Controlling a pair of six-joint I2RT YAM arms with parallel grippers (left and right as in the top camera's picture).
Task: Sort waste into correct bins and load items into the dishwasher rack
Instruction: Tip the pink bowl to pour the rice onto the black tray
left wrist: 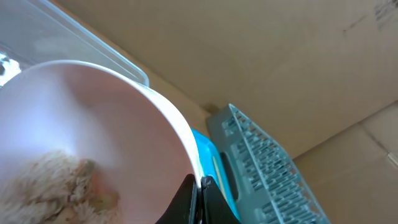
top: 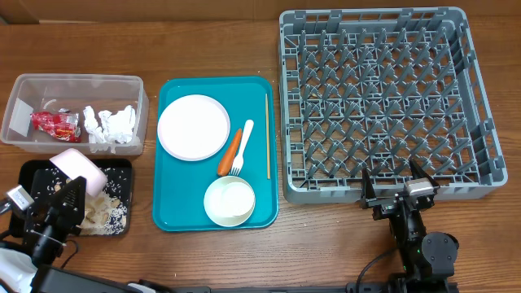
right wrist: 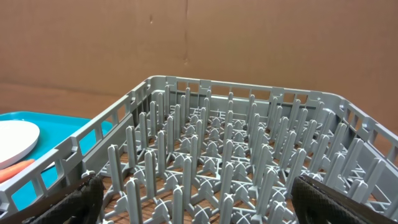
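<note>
I'm holding a bowl [top: 77, 165] tipped over the black tray [top: 32, 171] at lower left, the left gripper [left wrist: 200, 190] clamped on its rim. Rice [top: 106, 213] is lying in that tray, though some is clinging inside the bowl. Wrapper [top: 55, 122] and tissue [top: 110, 124] are sitting in the tub [top: 20, 89] above. Carrot [top: 229, 152], plate [top: 193, 127], fork [top: 242, 146], chopsticks [top: 267, 134] and a second bowl [top: 229, 201] are waiting on the teal tray [top: 175, 216]. Nothing is loaded in the rack [top: 383, 102] at right, and the right gripper [top: 395, 181] is resting before it, fingers wide apart. I'm finding no cup, and the overhead view is hiding the tipped bowl's inside.
</note>
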